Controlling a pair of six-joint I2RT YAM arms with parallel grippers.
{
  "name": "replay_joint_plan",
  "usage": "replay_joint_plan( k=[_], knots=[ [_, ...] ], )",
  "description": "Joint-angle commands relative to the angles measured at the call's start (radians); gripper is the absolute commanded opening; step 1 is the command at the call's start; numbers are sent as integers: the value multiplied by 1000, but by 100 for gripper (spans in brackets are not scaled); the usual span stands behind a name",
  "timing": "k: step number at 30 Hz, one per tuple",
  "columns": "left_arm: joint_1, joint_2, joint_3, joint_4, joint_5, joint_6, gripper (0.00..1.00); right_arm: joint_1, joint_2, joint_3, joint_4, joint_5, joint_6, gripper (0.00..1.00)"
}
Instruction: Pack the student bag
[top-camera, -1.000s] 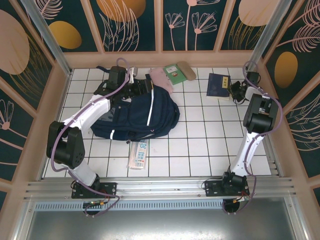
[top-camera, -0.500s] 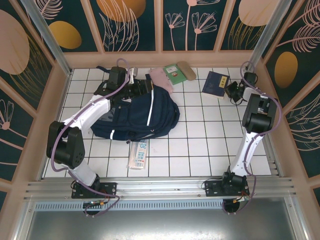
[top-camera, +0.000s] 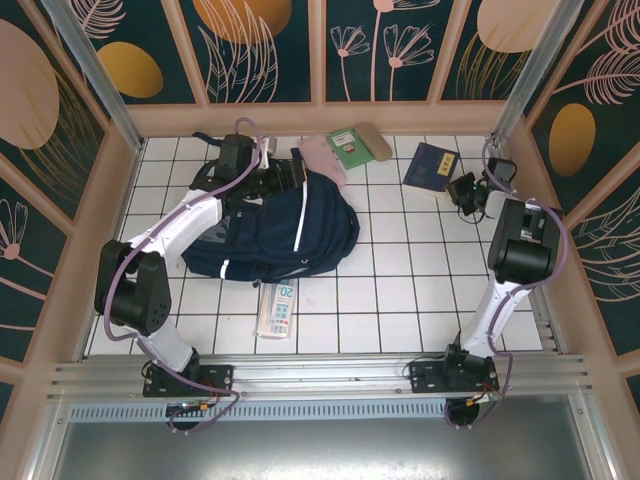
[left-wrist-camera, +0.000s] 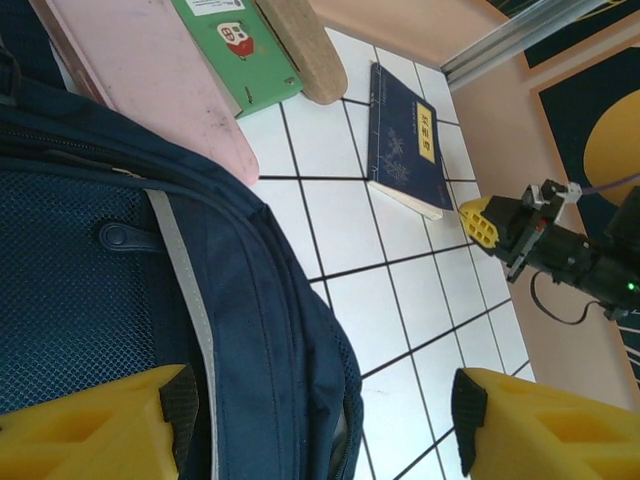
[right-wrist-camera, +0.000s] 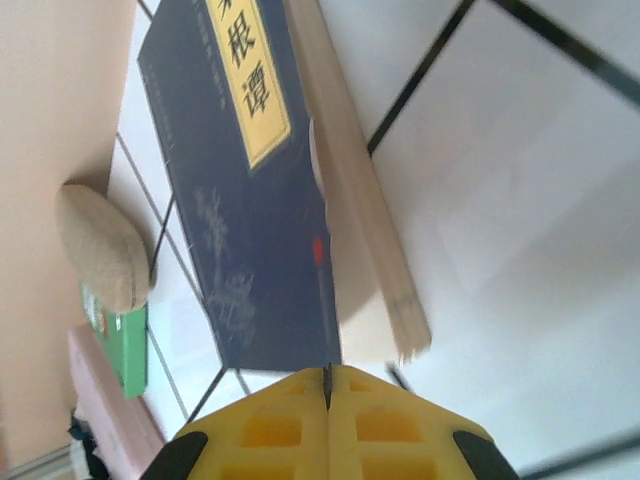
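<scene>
top view: the student bag (top-camera: 285, 235), a large dark navy fabric backpack with a white stripe, lies flat on the white tiled table (top-camera: 400, 300), left of centre. left gripper (top-camera: 292, 176) sits at the bag's far end, beside a pink flat folder (top-camera: 322, 160). just beyond are a green book (top-camera: 348, 148) and a tan oval pad (top-camera: 374, 141). a long printed card (top-camera: 277, 308) lies near the bag's near edge. right gripper (top-camera: 462, 190) is at the near right corner of a dark blue book (top-camera: 430, 165) with a yellow title label, well apart from the bag. left wrist view: left gripper (left-wrist-camera: 320, 425) has its yellow fingers (left-wrist-camera: 100, 430) spread wide, one over the bag's (left-wrist-camera: 250, 300) mesh panel, the other over bare tile, with the bag's edge between them and nothing clamped. the dark blue book (left-wrist-camera: 400, 140) and right gripper (left-wrist-camera: 480, 222) show beyond. right wrist view: right gripper (right-wrist-camera: 327, 415) has its fingers pressed together. the corner of the dark blue book's (right-wrist-camera: 250, 200) cover meets the seam. cannot tell whether it is nipped. the tan oval pad (right-wrist-camera: 100, 245) and green book (right-wrist-camera: 125, 350) lie behind.
</scene>
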Motion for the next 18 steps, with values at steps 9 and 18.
replay_joint_plan(
  k=[9,18],
  knots=[
    [-32,14,6,8,9,18,69,23,-171,-61,-6,84,44,40],
    [-32,-4,4,-5,-10,35,70,4,-4,84,-42,44,64,51]
  ],
)
